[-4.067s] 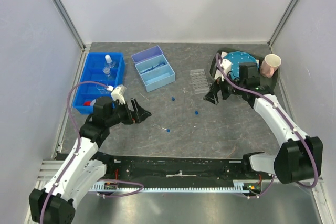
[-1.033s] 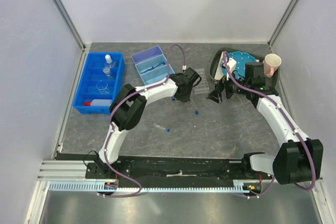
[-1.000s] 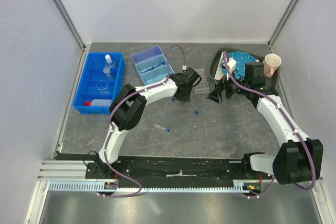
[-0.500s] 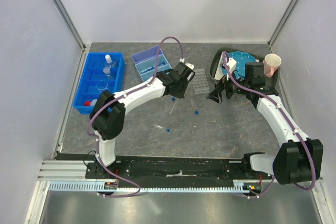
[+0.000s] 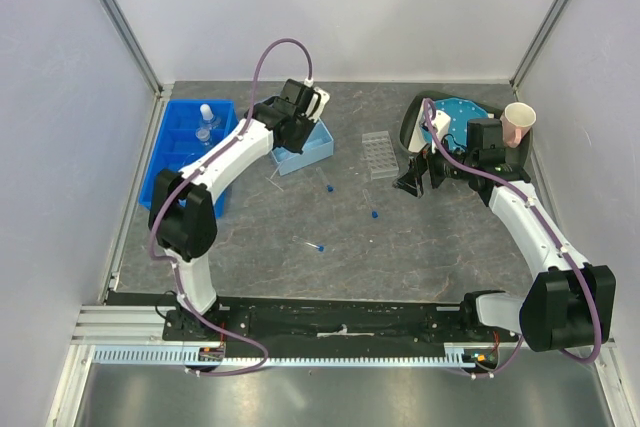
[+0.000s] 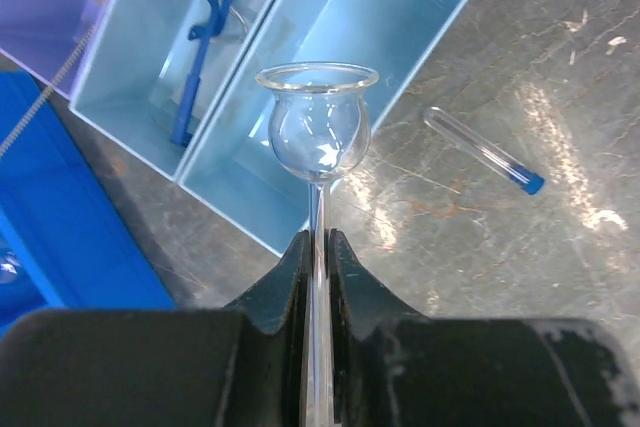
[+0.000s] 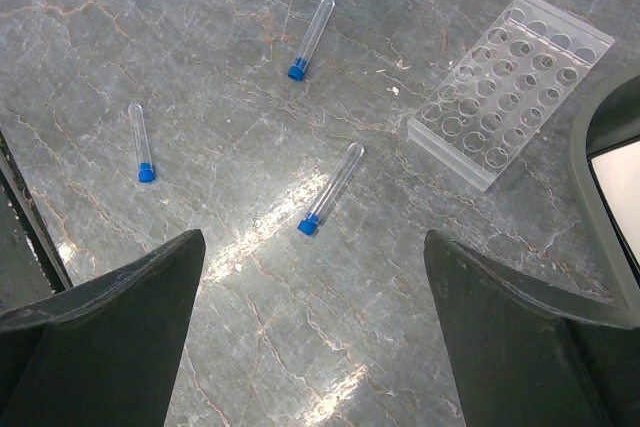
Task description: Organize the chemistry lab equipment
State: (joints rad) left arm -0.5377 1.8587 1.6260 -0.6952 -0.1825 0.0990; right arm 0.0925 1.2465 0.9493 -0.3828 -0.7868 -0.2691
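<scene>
My left gripper (image 6: 316, 242) is shut on the thin stem of a clear glass funnel (image 6: 318, 132), whose round bulb stands out beyond the fingertips. It hangs over the near corner of the light blue box (image 6: 385, 17), and in the top view that left gripper (image 5: 285, 137) is at the same light blue box (image 5: 312, 147). Blue-rimmed safety glasses (image 6: 213, 42) lie in the box's left compartment. Three blue-capped tubes (image 7: 310, 39) (image 7: 141, 143) (image 7: 331, 190) lie loose on the table. My right gripper (image 7: 315, 347) hovers wide open above them with nothing between its fingers.
A clear tube rack (image 5: 378, 155) sits between the arms. A dark blue bin (image 5: 155, 162) at the left holds bottles (image 5: 207, 112). Behind the right arm are a round blue dotted disc (image 5: 460, 117) and a pink cup (image 5: 518, 124). Walls enclose the table.
My left arm has swung left and back from beside the tube rack to the light blue box, with the glass funnel in its grip. The right arm has stayed put.
</scene>
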